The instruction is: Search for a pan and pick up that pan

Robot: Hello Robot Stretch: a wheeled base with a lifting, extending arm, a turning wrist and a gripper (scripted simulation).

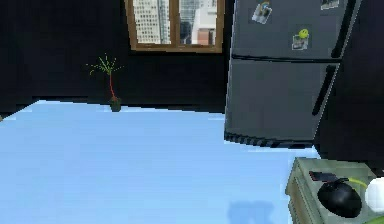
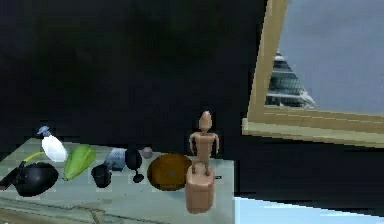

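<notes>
Where the counter (image 2: 120, 202) meets the arm side view's left edge, we see a dark handled vessel (image 2: 35, 180), perhaps the pan, beside a spray bottle (image 2: 52, 148). How the jaws stand we cannot tell.

You have open floor (image 1: 120, 160) left of the counter (image 1: 300, 183), bare up to the fridge (image 1: 285, 75) and the far plant (image 1: 106, 75). On the counter, a bottle (image 2: 52, 148) and greens (image 2: 80, 160) sit just beside the pan (image 2: 35, 181). A mug (image 2: 101, 176), goblet (image 2: 133, 165), bowl (image 2: 168, 170) and wooden figure (image 2: 203, 150) crowd the rest.
</notes>
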